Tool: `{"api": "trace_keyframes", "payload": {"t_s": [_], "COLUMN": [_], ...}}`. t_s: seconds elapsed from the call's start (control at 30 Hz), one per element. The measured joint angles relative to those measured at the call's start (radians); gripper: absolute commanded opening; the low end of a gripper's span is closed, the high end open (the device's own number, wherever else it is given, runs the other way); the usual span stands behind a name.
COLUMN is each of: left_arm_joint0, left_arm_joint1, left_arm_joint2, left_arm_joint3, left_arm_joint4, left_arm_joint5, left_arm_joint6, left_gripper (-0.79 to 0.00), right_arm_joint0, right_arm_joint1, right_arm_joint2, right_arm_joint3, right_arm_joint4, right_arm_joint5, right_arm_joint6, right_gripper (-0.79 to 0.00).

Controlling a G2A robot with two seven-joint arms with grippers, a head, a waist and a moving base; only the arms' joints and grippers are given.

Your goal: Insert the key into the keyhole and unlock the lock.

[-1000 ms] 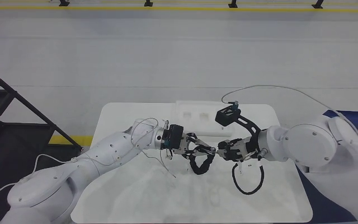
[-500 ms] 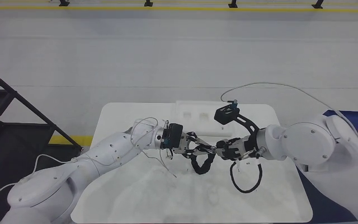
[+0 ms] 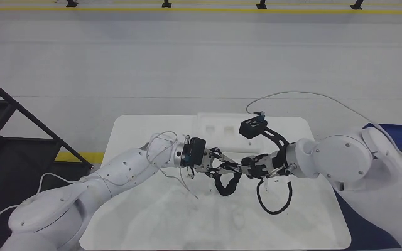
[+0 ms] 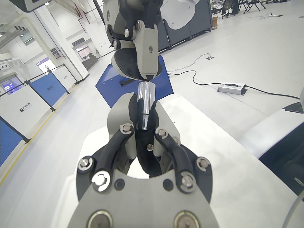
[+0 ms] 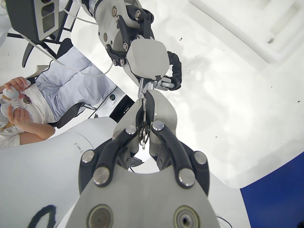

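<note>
My left gripper [image 4: 142, 104] is shut on the lock's chrome cylinder [image 4: 145, 96], which points at the other arm. The lock's black cable loop [image 3: 226, 183] hangs below it over the table's middle [image 5: 175, 68]. My right gripper [image 5: 144, 105] is shut on the key [image 5: 144, 106], with the key ring [image 5: 144, 135] dangling between the fingers. The key's tip meets the end of the cylinder [image 5: 142, 88]. In the left wrist view the right gripper [image 4: 147, 75] touches the cylinder's end face. In the top view the left gripper [image 3: 220, 168] and the right gripper [image 3: 246, 168] meet tip to tip.
A white foam tray [image 3: 220, 128] with recesses lies at the table's far edge, behind the grippers [image 5: 249, 20]. A second black cable loop [image 3: 274, 201] hangs under the right wrist. The white table [image 3: 157, 213] has free room in front.
The right arm has shifted slightly to the left, closing on the left gripper. The left arm has stayed in place with the lock.
</note>
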Motion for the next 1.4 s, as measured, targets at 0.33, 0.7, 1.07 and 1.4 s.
{"api": "trace_keyframes", "payload": {"t_s": [0.33,0.7,1.07,1.4], "left_arm_joint0": [0.010,0.027,0.061,-0.004], "left_arm_joint1": [-0.006,-0.003,-0.005,-0.021], "left_arm_joint2": [0.000,-0.029,-0.080,0.000], "left_arm_joint3": [0.018,0.037,0.066,0.111], "left_arm_joint4": [-0.119,-0.376,-0.521,-0.566], "left_arm_joint5": [-0.068,-0.216,-0.308,-0.308], "left_arm_joint6": [-0.068,-0.216,-0.309,-0.313], "left_gripper": [-0.785,-0.785,-0.785,-0.785], "right_arm_joint0": [0.009,-0.056,-0.170,-0.183], "right_arm_joint1": [-0.003,0.019,0.045,0.044], "right_arm_joint2": [0.030,0.142,0.234,0.233], "right_arm_joint3": [0.028,0.025,-0.008,-0.008], "right_arm_joint4": [0.043,0.010,-0.033,-0.036], "right_arm_joint5": [-0.047,-0.312,-0.467,-0.481], "right_arm_joint6": [-0.055,-0.151,-0.168,-0.190], "right_gripper": [0.000,0.000,0.000,0.000]}}
